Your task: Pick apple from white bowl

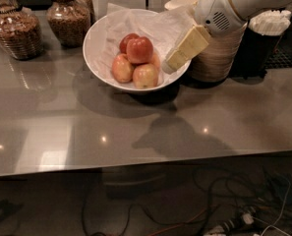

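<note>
Red apple (139, 49) in white bowl (92, 38), tool (172, 63) just beside it over rim, grip empty, whether open or closed unclear

In bowl (93, 36), apple (139, 49) atop other apples (122, 68); jaws over bowl's right rim.

Inspection finds no legible text, label, brand, number or sign. The white bowl (94, 47), the glass jars (17, 32), the stacked paper bowls (218, 59), the white arm housing (234, 4) and the counter (86, 132) all show unmarked surfaces. The pincer (186, 50), likewise bearing no marking, hangs over the right rim of the white bowl.
</note>
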`<state>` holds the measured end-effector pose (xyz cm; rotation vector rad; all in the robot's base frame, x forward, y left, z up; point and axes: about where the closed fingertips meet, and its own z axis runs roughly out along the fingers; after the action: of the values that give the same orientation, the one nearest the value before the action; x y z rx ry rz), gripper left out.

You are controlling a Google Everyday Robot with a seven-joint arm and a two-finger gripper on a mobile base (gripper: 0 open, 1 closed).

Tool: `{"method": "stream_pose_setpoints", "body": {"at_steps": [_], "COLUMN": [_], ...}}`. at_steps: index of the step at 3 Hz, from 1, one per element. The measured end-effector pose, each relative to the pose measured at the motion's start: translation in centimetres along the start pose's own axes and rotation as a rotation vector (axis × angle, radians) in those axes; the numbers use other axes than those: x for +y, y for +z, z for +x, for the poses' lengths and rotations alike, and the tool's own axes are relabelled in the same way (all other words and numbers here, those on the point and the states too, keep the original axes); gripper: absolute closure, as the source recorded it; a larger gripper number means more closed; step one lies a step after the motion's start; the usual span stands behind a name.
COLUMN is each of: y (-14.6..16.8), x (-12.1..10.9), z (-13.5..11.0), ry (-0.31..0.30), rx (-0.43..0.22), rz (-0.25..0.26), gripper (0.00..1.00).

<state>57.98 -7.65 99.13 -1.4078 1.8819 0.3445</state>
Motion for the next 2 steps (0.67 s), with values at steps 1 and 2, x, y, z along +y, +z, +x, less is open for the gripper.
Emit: {"method": "stream_pose_setpoints", "body": {"at_steps": [1, 2], "y": [0.00, 0.46], "x": [0.00, -0.65], "z": [0.00, -0.28], "ry": [0.000, -0.017], "rx": [0.000, -0.043], "rz": [0.000, 0.041], "gripper": [0.00, 0.00]}}
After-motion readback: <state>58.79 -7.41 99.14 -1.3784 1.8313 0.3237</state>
